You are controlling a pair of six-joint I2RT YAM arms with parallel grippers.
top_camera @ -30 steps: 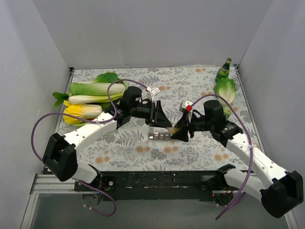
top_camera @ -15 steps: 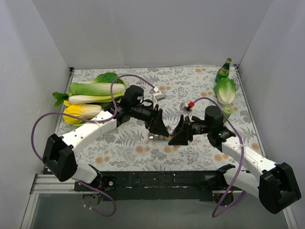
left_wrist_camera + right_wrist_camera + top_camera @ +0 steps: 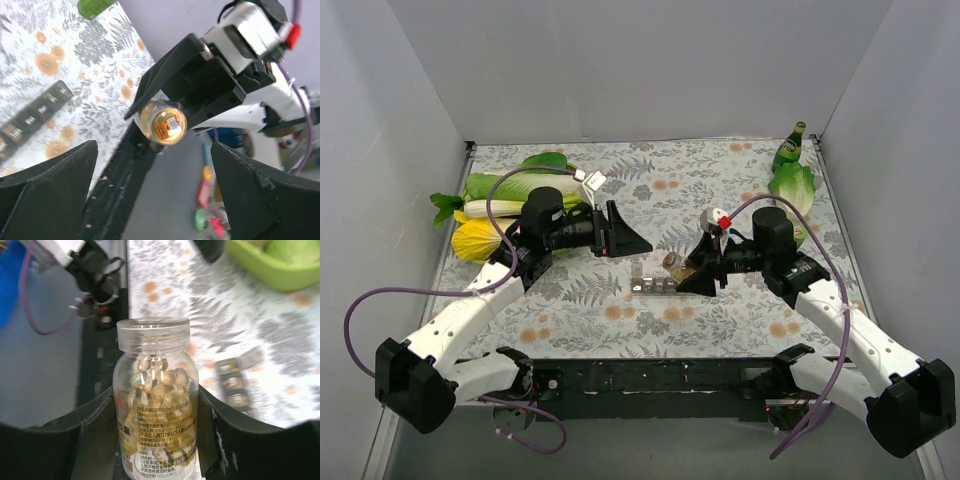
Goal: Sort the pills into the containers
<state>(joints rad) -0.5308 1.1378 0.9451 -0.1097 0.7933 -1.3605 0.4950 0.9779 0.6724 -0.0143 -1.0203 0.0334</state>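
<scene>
The containers (image 3: 653, 285) are a short row of little grey boxes joined side by side. They lie flat on the flowery table (image 3: 700, 180).

Just by the right end of the containers, the right gripper (image 3: 688, 268) holds a clear bottle (image 3: 672, 262) tight between its two fingers. The clear bottle is tipped on its side. Its round end points away from the right arm, toward the left arm. The right wrist view shows it is full of small yellow pills (image 3: 155, 385), with one black finger pressing on each side.

The left gripper (image 3: 628, 236) is behind the containers and a bit to their left. It does not touch them. Its fingers (image 3: 55, 190) are spread wide apart and hold nothing.

Far to the left of the containers lie some big leafy cabbages (image 3: 505, 190). Far to the right of the containers, at the back of the table, stands a green bottle (image 3: 790, 148). A leafy lettuce (image 3: 792, 188) lies just in front of it.
</scene>
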